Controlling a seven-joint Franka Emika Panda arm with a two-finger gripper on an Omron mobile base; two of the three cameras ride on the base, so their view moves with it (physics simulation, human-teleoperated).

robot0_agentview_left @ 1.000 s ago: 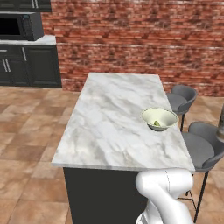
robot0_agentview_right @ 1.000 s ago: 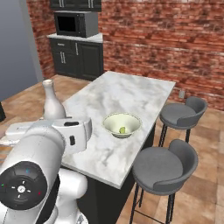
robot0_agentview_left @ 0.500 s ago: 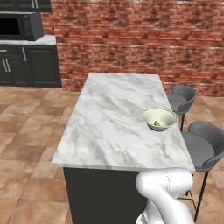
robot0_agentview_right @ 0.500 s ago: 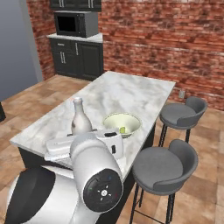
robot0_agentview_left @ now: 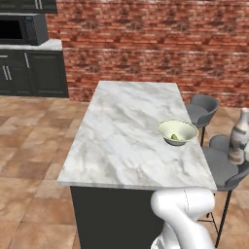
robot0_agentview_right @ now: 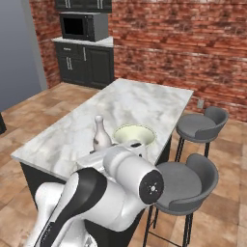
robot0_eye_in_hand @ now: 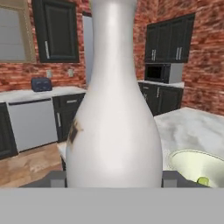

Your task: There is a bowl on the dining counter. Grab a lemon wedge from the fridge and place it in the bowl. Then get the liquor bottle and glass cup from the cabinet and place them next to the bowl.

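My gripper (robot0_eye_in_hand: 114,179) is shut on the liquor bottle (robot0_eye_in_hand: 116,109), a pale grey-white bottle held upright, with a dark finger on each side of its base. In the left base view the liquor bottle (robot0_agentview_left: 240,132) hangs just past the dining counter's (robot0_agentview_left: 121,146) right edge, above a stool. The right base view has the bottle (robot0_agentview_right: 101,136) close beside the bowl (robot0_agentview_right: 134,135). The pale green bowl (robot0_agentview_left: 177,131) stands near the counter's right edge with a lemon wedge (robot0_agentview_left: 174,137) inside. The hand view shows the bowl (robot0_eye_in_hand: 192,162) and wedge (robot0_eye_in_hand: 202,180) at lower right. The glass cup is out of view.
Two grey stools (robot0_agentview_left: 202,109) (robot0_agentview_left: 223,168) stand along the counter's right side. A microwave (robot0_agentview_right: 79,26) sits on dark cabinets (robot0_agentview_right: 84,70) by the brick wall. In the hand view a far counter carries a toaster (robot0_eye_in_hand: 41,84).
The arm has swung the bottle from the counter's near left side across to the bowl's side. It has come into the left base view at the right edge. Bowl and wedge have not moved.
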